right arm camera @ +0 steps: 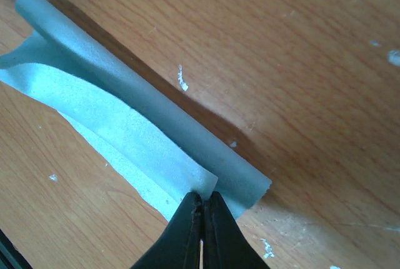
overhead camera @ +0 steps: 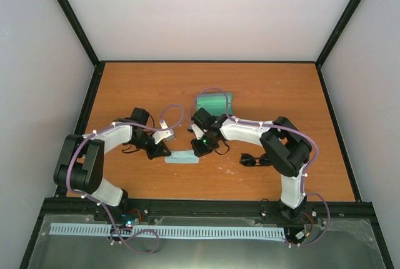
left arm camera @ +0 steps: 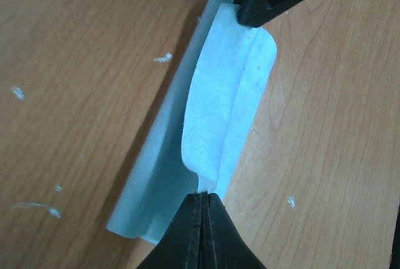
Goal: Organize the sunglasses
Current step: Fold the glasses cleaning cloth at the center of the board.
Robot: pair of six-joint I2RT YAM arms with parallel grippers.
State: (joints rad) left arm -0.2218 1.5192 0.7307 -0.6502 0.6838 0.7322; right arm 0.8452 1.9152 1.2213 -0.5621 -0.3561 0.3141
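Note:
The pale blue cloth (overhead camera: 182, 157) lies folded on the table between my two grippers. My left gripper (overhead camera: 164, 151) is shut on one end of the cloth (left arm camera: 219, 112); its jaws pinch the edge (left arm camera: 205, 191). My right gripper (overhead camera: 200, 150) is shut on the other end of the cloth (right arm camera: 125, 125); it shows at the top of the left wrist view (left arm camera: 256, 6). The black sunglasses (overhead camera: 252, 159) lie on the table to the right, near the right arm's elbow. The open case (overhead camera: 214, 102) with green lining sits behind the grippers.
The wooden table (overhead camera: 281, 94) has black rails along its edges. White walls stand on three sides. The right arm's elbow (overhead camera: 284, 147) hangs just beside the sunglasses.

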